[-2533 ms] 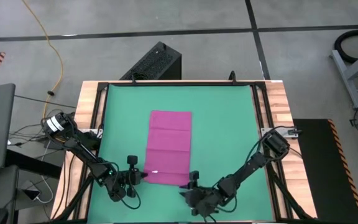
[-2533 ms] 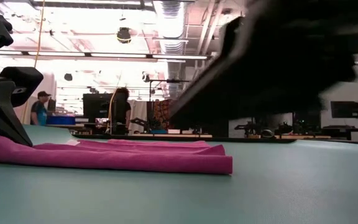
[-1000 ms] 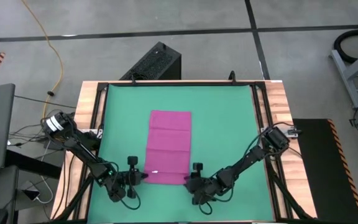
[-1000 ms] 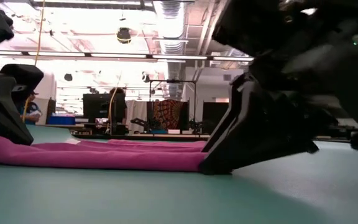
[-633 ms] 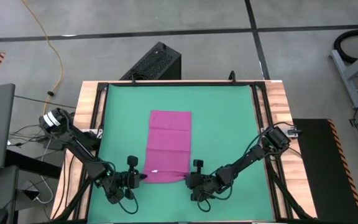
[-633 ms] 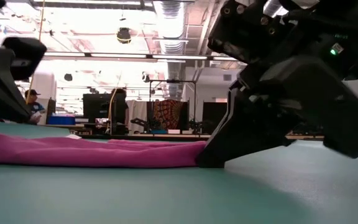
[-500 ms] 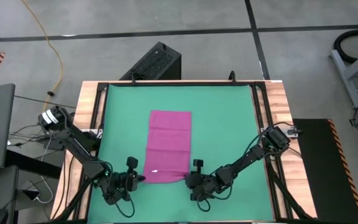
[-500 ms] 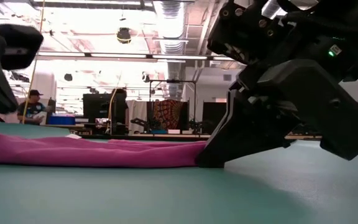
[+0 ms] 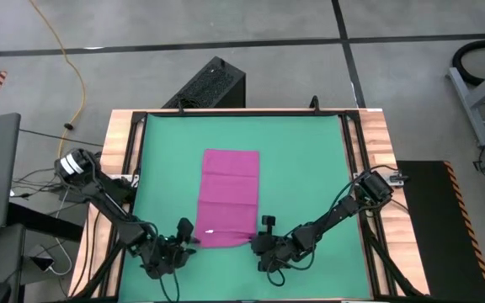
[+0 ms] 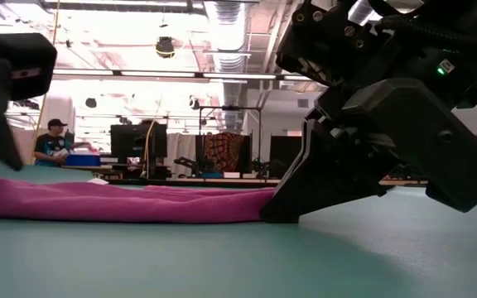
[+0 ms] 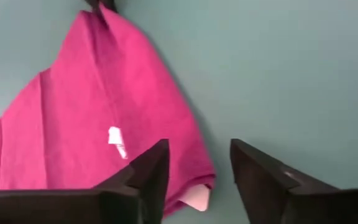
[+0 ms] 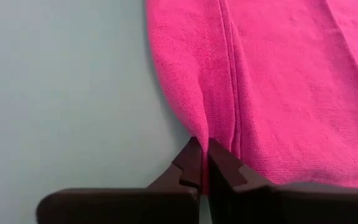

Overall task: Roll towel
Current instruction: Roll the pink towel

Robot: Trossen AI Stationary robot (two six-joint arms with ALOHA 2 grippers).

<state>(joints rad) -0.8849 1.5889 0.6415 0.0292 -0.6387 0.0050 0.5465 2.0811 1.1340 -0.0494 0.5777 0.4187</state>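
High view: the towel (image 9: pixel 227 199) lies flat as a long magenta rectangle in the middle of the smooth green mat (image 9: pixel 310 160), which covers a counter (image 9: pixel 375 135) with wooden edges. Its fabric is thin and soft, with faint fold creases across it and a small white tag (image 11: pixel 115 140) near the near end. The right end effector (image 9: pixel 262 241) sits at the towel's near right corner, its dark fingers pressed narrowly together on a pinched ridge of the woven cloth. The left end effector (image 9: pixel 183 238) hovers just above the near left corner, fingers spread apart with nothing between them. In the low view the towel forms a low, rounded, slightly rumpled strip on the mat.
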